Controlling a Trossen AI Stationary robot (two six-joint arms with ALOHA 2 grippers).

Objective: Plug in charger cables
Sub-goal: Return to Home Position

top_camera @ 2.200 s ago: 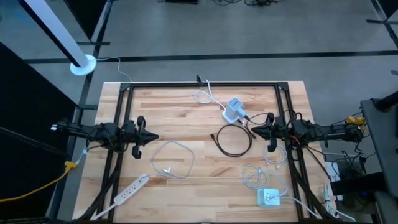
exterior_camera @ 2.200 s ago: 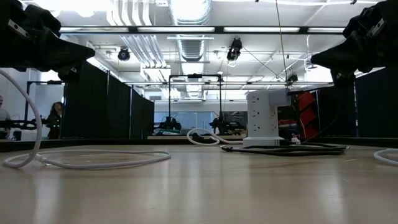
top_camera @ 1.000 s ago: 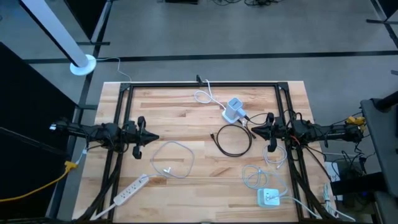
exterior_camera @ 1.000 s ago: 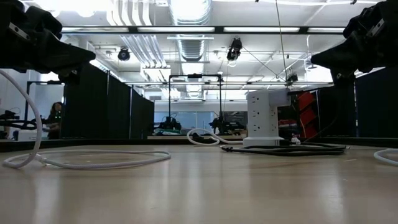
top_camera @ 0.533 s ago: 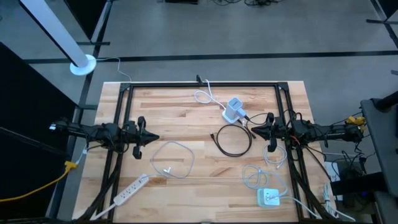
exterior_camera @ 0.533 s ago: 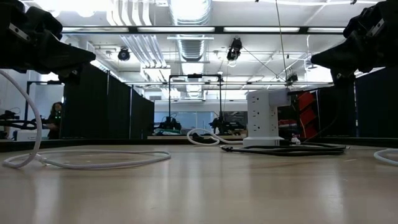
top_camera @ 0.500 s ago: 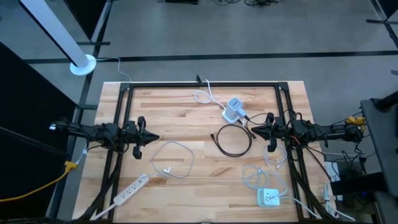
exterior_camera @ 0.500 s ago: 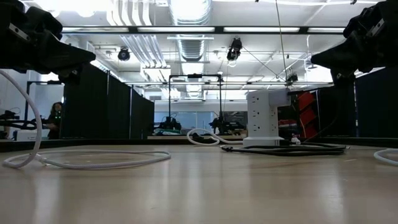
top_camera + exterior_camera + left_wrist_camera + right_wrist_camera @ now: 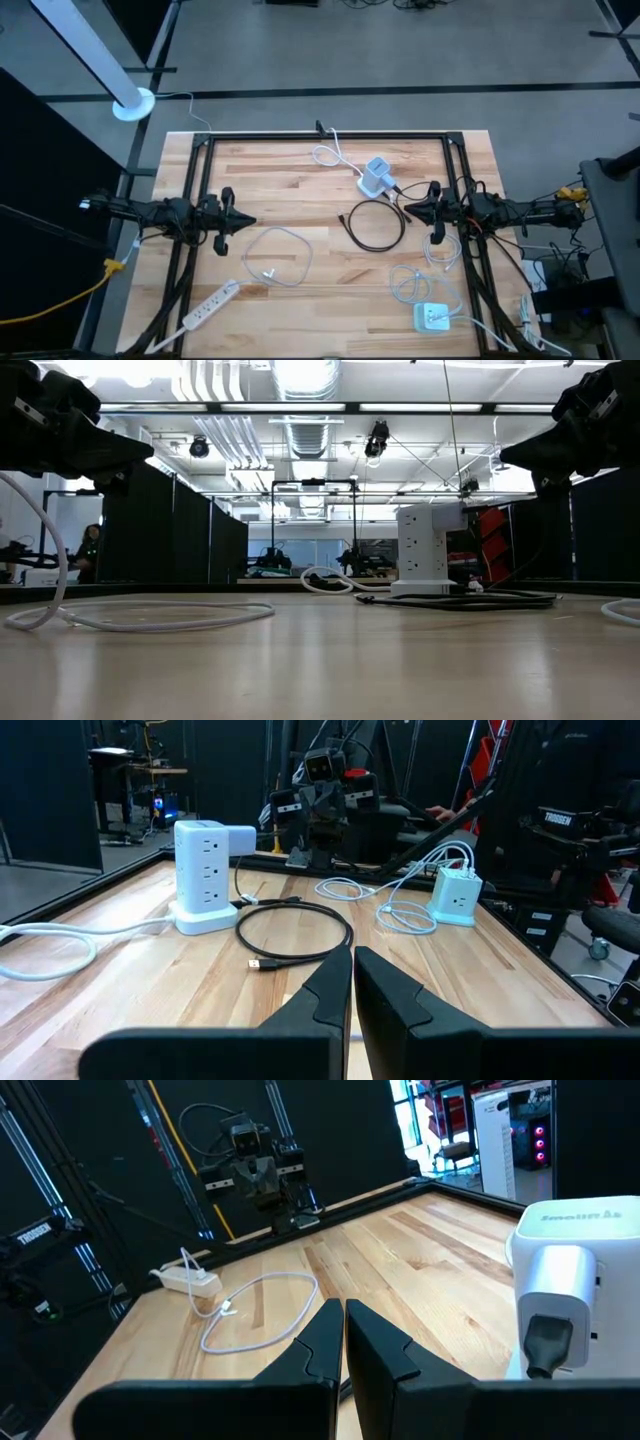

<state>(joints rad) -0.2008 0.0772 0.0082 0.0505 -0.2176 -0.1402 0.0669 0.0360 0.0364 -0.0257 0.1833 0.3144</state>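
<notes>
1. The left pincer (image 9: 353,960) hangs above the left side of the wood surface (image 9: 290,180). Its two fingers are pressed almost together, and it holds nothing.
2. The right pincer (image 9: 342,1316) hangs above the right side of the surface and points at the left one. Its fingers are almost together too, with nothing between them.
3. The black cable (image 9: 300,958) lies in a round loop just in front of the right pincer.
4. One end of the black cable goes into a white plug block (image 9: 565,1295) on the side of the socket tower (image 9: 376,177). The other end lies loose on the wood.
5. The socket tower stands upright near the far middle of the surface. Its thick white cord (image 9: 312,584) curls away toward the far edge.
6. A white cable (image 9: 150,627) lies in a loose loop near the left pincer. It is between that pincer and the long power strip (image 9: 210,305) at the near left corner.
7. More white cables (image 9: 404,285) lie in loose loops by the right arm. They are near a small white charger box (image 9: 432,318) at the near right corner.
8. A person (image 9: 88,550) is far off in the room behind the surface.
</notes>
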